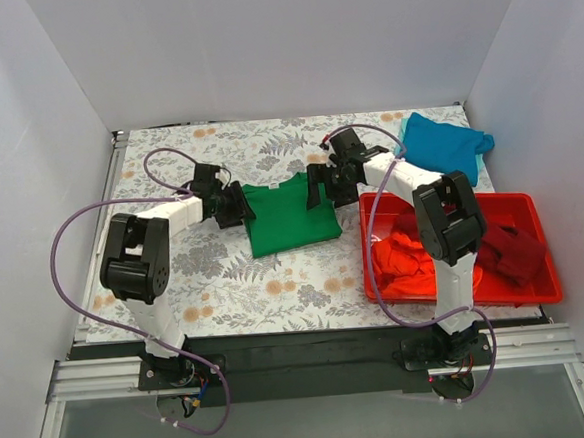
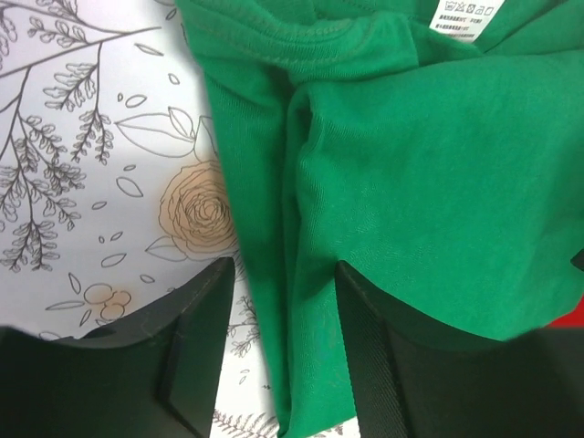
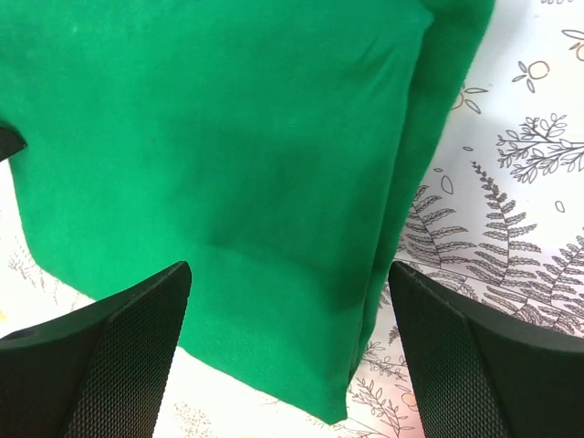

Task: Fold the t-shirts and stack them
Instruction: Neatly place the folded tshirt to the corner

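The bright green t-shirt (image 1: 290,219) lies partly folded on the floral table, sleeves tucked in. My left gripper (image 1: 243,204) is at its left edge, partway open and closing; in the left wrist view the jaws (image 2: 283,315) straddle the shirt's folded side (image 2: 411,182) without pinching it. My right gripper (image 1: 318,189) is at the shirt's right upper edge, wide open above the cloth (image 3: 228,137), as the right wrist view (image 3: 290,315) shows. The teal blue shirt (image 1: 445,146) lies at the back right. The orange-red shirt (image 1: 403,256) and the dark maroon shirt (image 1: 515,251) lie crumpled in the tray.
The red plastic tray (image 1: 523,296) stands at the right, beside the right arm. The floral tablecloth (image 1: 226,274) covers the table. White walls close in the back and both sides. Purple cables loop off both arms.
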Available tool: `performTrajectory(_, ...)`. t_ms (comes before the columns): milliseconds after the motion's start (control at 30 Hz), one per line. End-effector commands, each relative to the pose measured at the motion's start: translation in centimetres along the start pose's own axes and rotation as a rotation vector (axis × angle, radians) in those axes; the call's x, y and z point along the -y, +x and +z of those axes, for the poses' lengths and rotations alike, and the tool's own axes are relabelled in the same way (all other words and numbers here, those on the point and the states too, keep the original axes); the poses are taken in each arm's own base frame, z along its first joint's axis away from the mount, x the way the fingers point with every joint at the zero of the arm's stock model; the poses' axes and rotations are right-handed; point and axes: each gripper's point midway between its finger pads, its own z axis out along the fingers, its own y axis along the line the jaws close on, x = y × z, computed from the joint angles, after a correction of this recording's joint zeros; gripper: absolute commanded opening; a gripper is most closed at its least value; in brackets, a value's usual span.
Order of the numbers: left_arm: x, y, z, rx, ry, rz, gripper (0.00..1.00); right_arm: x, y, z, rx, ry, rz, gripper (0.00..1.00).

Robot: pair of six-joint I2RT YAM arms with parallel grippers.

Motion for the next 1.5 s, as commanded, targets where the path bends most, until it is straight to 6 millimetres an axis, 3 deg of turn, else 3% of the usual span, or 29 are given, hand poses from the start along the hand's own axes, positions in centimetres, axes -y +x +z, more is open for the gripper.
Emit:
performTrajectory(0, 0.3, 0.1, 0.5, -0.012, 0.003, 0.009, 0.46, 2.4, 0.1, 0.8, -0.015, 0.087, 0.047, 0.95)
performTrajectory(167, 0.1, 0.3, 0.7, -0.011, -0.013, 0.017, 0.35, 2.7, 0.6, 1.8, -0.023, 0.117, 0.067, 0.94)
performTrajectory(433, -0.8, 0.7, 1.1, -0.022, -0.076, 0.020, 0.00, 1.1, 0.7, 3.1, -0.021, 0.039, 0.082, 0.90)
performTrajectory(767, -1.2, 1.6, 1.7, -0.055, -0.101, 0.027, 0.00, -1.8, 2.7, 4.4, -0.047, -0.089, 0.050, 0.74)
performTrajectory(933, -1.1, 1.8, 1.9, -0.062, -0.100, 0.030, 0.00, -2.9, 3.3, 5.3, -0.059, -0.117, 0.039, 0.57)
performTrajectory(1100, -0.7, 1.9, 1.9, -0.063, -0.092, 0.032, 0.00, -3.5, 3.2, 5.9, -0.063, -0.128, 0.021, 0.30)
performTrajectory(1133, -0.7, 2.0, 1.9, -0.065, -0.093, 0.032, 0.05, -3.6, 3.1, 5.9, -0.060, -0.128, 0.017, 0.25)
performTrajectory(1167, -0.7, 1.8, 1.8, -0.061, -0.094, 0.031, 0.14, -3.5, 2.8, 5.9, -0.053, -0.121, 0.016, 0.08)
performTrajectory(1200, -0.6, 1.7, 1.7, -0.057, -0.096, 0.030, 0.26, -3.6, 2.5, 5.7, -0.043, -0.116, 0.011, 0.01)
performTrajectory(1233, -0.6, 1.6, 1.5, -0.054, -0.097, 0.029, 0.42, -3.4, 2.6, 5.6, -0.043, -0.106, 0.006, 0.01)
performTrajectory(1333, -0.1, 0.7, 0.8, -0.029, -0.092, 0.034, 0.62, -2.8, 2.1, 5.1, -0.033, -0.067, -0.020, 0.01)
performTrajectory(1467, 0.3, -0.7, -0.5, 0.021, -0.089, 0.041, 0.72, -1.6, 0.9, 4.1, -0.011, 0.031, -0.079, 0.01)
